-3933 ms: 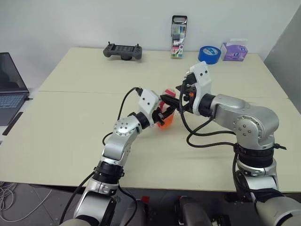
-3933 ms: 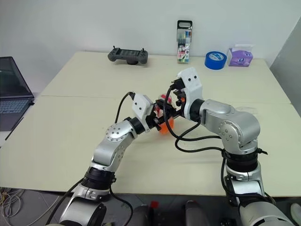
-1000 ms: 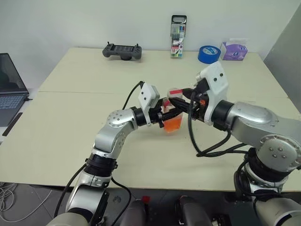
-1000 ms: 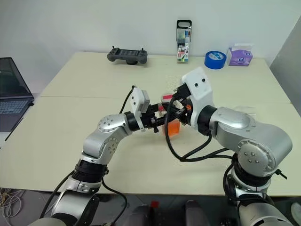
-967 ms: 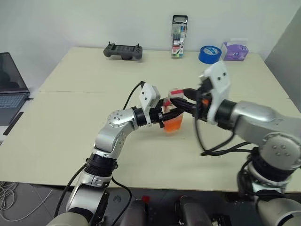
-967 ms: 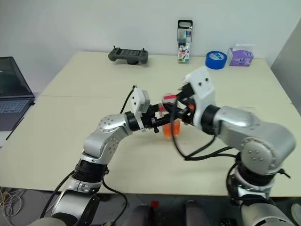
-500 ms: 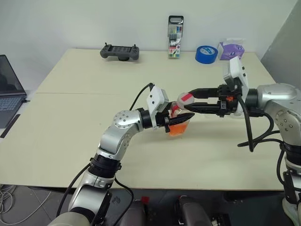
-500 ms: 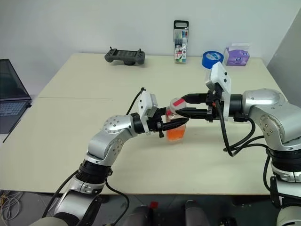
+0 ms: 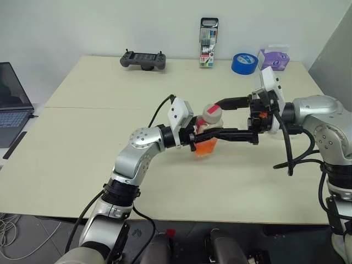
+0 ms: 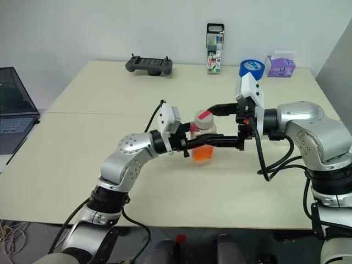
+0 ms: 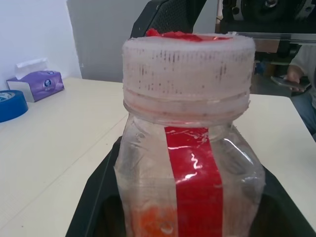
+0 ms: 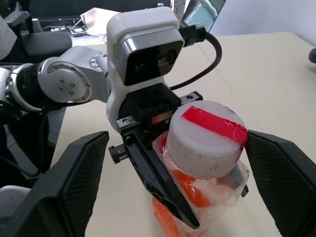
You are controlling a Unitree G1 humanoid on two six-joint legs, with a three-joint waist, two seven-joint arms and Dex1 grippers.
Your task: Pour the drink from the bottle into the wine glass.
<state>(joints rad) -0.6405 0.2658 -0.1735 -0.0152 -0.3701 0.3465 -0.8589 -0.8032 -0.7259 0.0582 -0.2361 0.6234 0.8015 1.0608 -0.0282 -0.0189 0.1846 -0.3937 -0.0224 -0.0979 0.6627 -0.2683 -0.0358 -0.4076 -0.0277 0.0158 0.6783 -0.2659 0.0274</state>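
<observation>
Left eye view: the left end effector (image 9: pixel 204 133) is clamping its fingers tight around the body of the bottle (image 9: pixel 208 129), holding it upright over the middle of the bench (image 9: pixel 82 143). The drink (image 9: pixel 204 146) is sitting low in the bottle, bright orange under the red label strip. The white cap (image 9: pixel 212 115) with its red band is on top.

The right end effector (image 9: pixel 221 118) is reaching in level from the right with its fingers spread wide. One finger is lying on the far side of the cap and the other on the near side, lower down along the bottle. The right wrist view is showing the cap sitting between the two fingers (image 12: pixel 276 170) with a gap on the left side only, so they are gripping nothing.

Along the far edge of the bench a black controller (image 9: pixel 143 59), a tall case of markers (image 9: pixel 208 43), a blue roll of tape (image 9: pixel 245 63) and a purple tissue pack (image 9: pixel 274 59) are lying well apart from the arms. A laptop (image 9: pixel 12 104) is sitting off to the left.
</observation>
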